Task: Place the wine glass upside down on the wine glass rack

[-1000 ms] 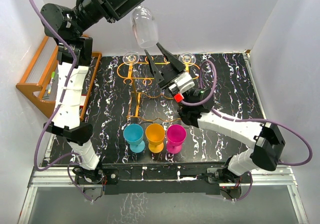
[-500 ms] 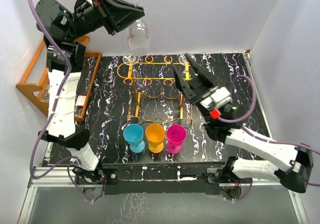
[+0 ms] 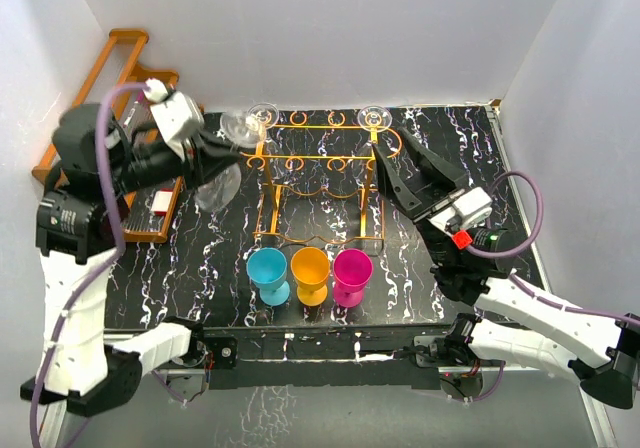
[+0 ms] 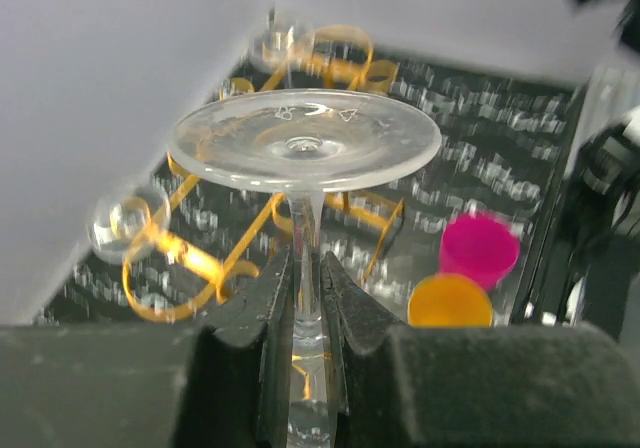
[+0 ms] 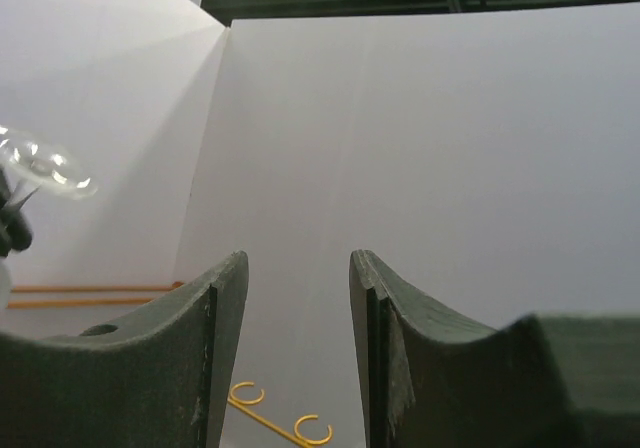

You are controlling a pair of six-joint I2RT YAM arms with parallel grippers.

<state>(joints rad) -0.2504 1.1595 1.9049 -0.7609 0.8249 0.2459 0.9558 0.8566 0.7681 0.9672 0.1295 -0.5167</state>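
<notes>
Left tool is clamping the stem of the clear wine glass, with the round foot sitting just beyond the fingers. In the overhead view the glass is hanging in the air at centre left, just beside the left end of the orange wire rack and not yet on it. Right tool is hovering at the rack's right end, fingers apart and gripping nothing. Blue, orange and pink cups are standing on the black marbled surface.
</notes>
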